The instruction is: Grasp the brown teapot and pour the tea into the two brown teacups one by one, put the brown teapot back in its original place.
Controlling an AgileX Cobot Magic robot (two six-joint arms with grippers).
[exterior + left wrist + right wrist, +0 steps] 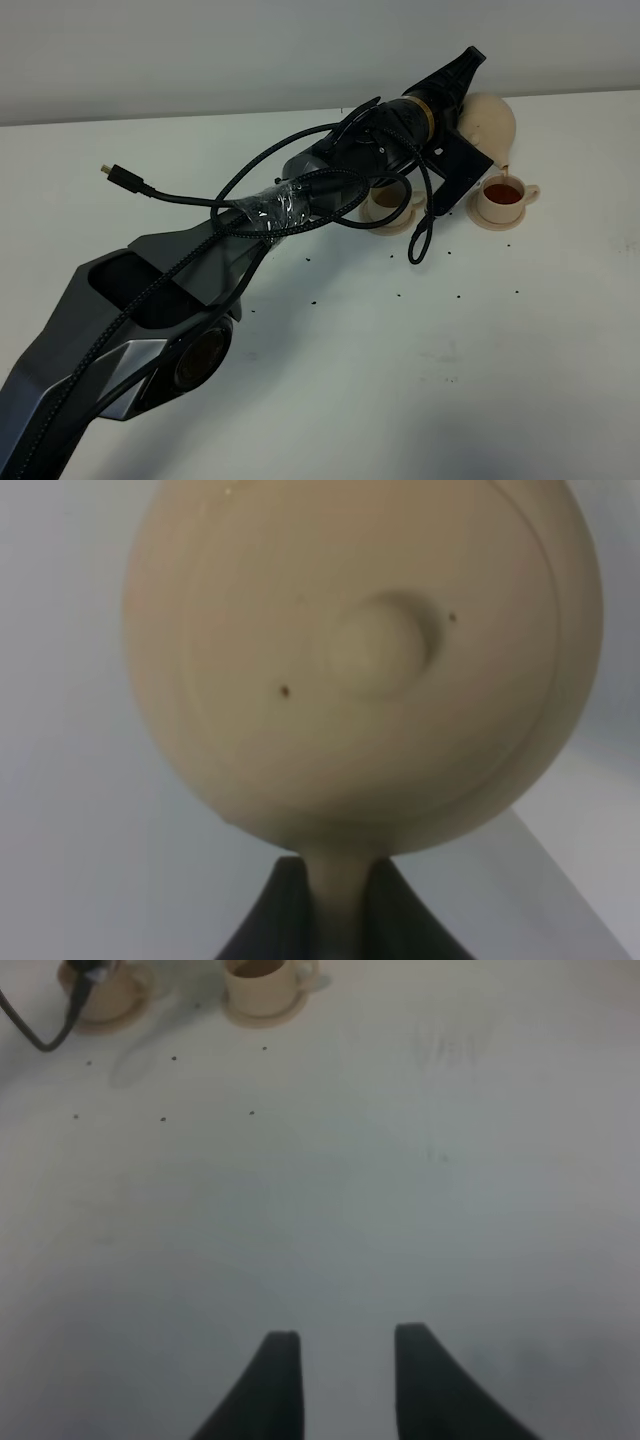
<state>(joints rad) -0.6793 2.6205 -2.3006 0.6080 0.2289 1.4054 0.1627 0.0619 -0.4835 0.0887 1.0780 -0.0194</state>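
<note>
Left gripper (337,890) fingers (262,925) astride brown teapot (360,660) handle

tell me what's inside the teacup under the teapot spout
The teacup holds reddish-brown tea, with a thin stream falling in from the teapot. How deep it is cannot be seen; the cup wall covers that.

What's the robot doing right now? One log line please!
step: pouring | left fingers: shut on brown teapot, tilted | tea: streaming into right-hand teacup | right fingers: open, empty
</note>
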